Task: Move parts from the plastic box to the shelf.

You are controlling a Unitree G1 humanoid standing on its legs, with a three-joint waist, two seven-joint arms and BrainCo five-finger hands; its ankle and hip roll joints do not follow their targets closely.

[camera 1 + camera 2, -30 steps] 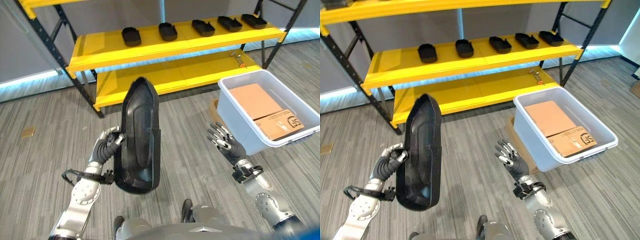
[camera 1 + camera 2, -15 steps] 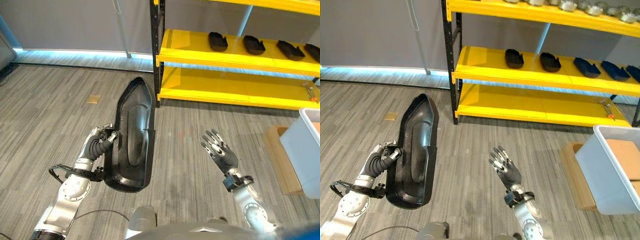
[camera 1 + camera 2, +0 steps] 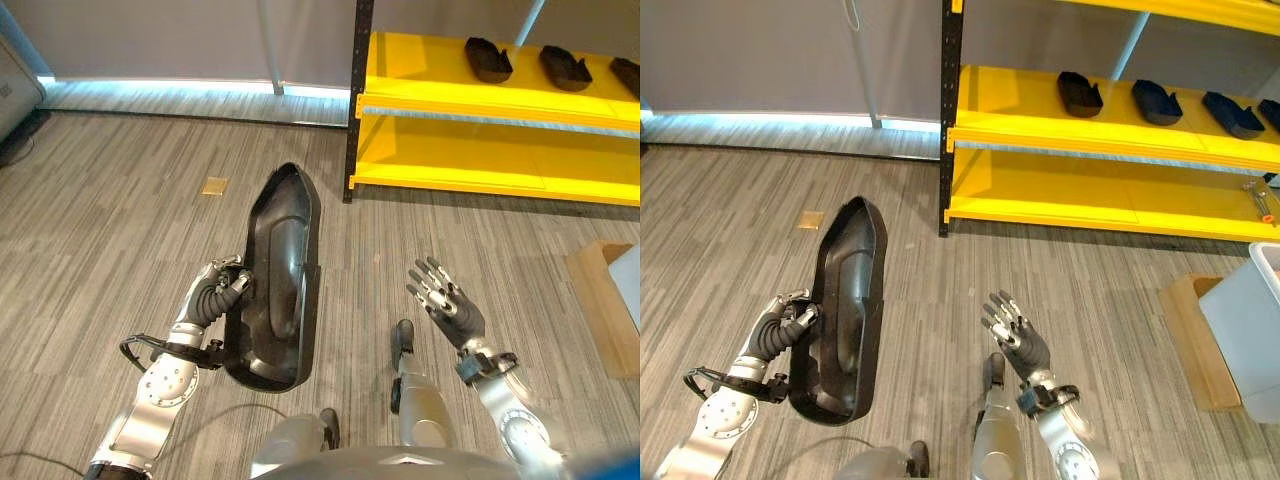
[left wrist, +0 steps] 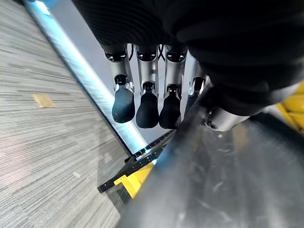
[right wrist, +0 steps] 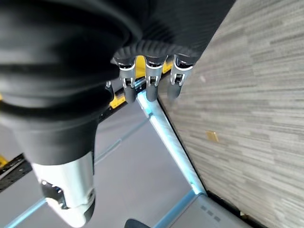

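The left robot hand (image 3: 218, 297) has its fingers curled round the long edge of a large black moulded part (image 3: 275, 280), pinching that rim between fingers and thumb. The part is a long, boat-shaped shell with a pointed far end and a rounded near end, and it is held above the grey plank floor (image 3: 110, 230), its hollow side facing up towards the head cameras. In the left wrist view the dark fingertips (image 4: 147, 108) lie bent over the part's glossy rim.

The right robot hand (image 3: 447, 305) is raised beside the part, well apart from it, fingers straight and spread, palm empty.

Ahead and to the right stands the yellow shelf (image 3: 1040, 110) with a black upright post (image 3: 950, 110). On its middle level several small black parts (image 3: 1080, 90) sit in a row, apart from one another. At the far right edge a corner of the pale plastic box (image 3: 1255, 325) shows, resting beside a brown cardboard piece (image 3: 1195, 340) on the floor
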